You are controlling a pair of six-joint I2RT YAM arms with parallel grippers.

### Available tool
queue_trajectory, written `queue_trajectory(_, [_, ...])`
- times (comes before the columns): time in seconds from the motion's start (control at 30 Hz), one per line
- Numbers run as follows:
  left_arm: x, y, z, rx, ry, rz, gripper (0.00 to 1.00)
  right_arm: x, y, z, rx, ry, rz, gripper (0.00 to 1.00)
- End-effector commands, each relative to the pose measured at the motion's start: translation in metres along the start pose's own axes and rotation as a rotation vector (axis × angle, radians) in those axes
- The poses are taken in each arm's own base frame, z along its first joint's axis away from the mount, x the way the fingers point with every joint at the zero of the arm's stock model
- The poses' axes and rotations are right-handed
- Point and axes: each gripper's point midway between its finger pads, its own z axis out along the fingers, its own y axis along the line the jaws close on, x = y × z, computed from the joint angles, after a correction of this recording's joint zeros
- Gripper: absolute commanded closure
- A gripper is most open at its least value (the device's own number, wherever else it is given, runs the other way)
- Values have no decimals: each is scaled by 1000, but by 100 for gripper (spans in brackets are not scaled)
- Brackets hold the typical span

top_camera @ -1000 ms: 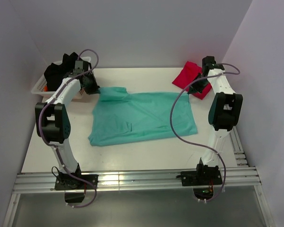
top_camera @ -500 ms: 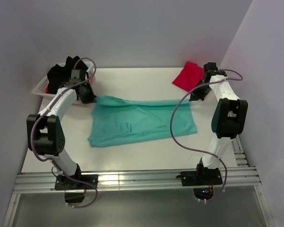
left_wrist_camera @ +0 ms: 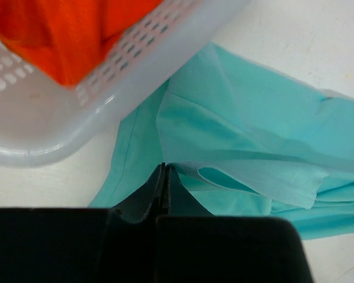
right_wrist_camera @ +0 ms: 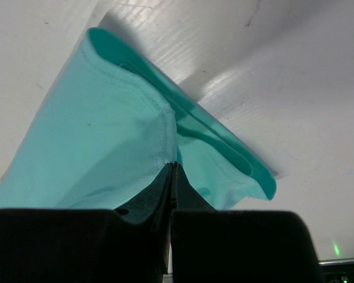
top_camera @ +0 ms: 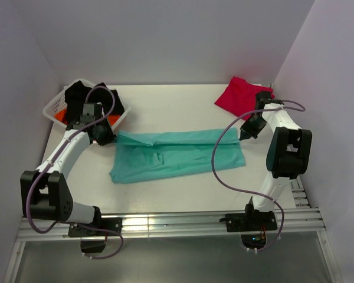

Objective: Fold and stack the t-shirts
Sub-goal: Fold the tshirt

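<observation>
The teal-green t-shirt (top_camera: 177,154) lies across the table's middle, its far edge lifted and pulled toward the near side. My left gripper (top_camera: 109,137) is shut on the shirt's far left corner (left_wrist_camera: 183,147). My right gripper (top_camera: 245,133) is shut on the shirt's far right corner (right_wrist_camera: 124,130). Both hold the far edge stretched between them, a little above the lower layer. The crimson-red t-shirt (top_camera: 241,96) lies bunched at the table's far right corner, apart from both grippers.
A white perforated basket (top_camera: 58,106) with black and orange clothes stands at the far left; its rim shows close by in the left wrist view (left_wrist_camera: 106,88). A purple cable (top_camera: 221,159) hangs over the teal shirt's right part. Walls close in on the back and both sides.
Both grippers have carried the teal shirt's far edge toward the near side, folding it over the lower layer. The shirt's visible area has shrunk to a narrower band.
</observation>
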Motion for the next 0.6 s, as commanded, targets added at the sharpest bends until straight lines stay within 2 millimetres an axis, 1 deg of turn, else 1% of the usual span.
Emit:
queue_trajectory(0.0, [5,2,-11,-3,-55,-11,100,-15,-11,-14,16,-92,7,100])
queue_trajectory(0.07, [14,2,-12,0,-44,-12,100,-14,-17,-10,37,-87,16,100])
queue_trajectory(0.1, [22,5,-9,-7,-21,-16,98,-12,-22,-8,59,-78,25,100])
queue_trajectory(0.13, [27,6,-8,-15,-6,-31,92,-12,-26,-6,82,-73,27,88])
queue_trajectory(0.17, [33,8,-6,-26,14,-33,82,-11,-29,-4,104,-63,36,71])
queue_trajectory(0.2, [36,10,-5,-36,26,-38,50,-10,-31,-3,112,-54,42,56])
queue_trajectory(0.23, [37,9,-6,-35,28,-45,38,-12,-36,-3,133,-70,45,24])
queue_trajectory(0.27, [37,6,-9,-26,22,-41,24,-14,-37,-4,139,-76,51,17])
queue_trajectory(0.3, [34,9,-11,-45,-2,-41,6,-14,-39,-4,146,-76,54,14])
queue_trajectory(0.33, [29,7,-16,-37,-22,-48,1,-16,-39,-5,144,-78,57,14])
queue_trajectory(0.43, [22,4,-22,-38,-53,-58,1,-22,-36,-10,143,-89,66,14])
queue_trajectory(0.57, [12,-2,-19,-36,-59,-67,1,-32,-20,-19,79,-114,77,16])
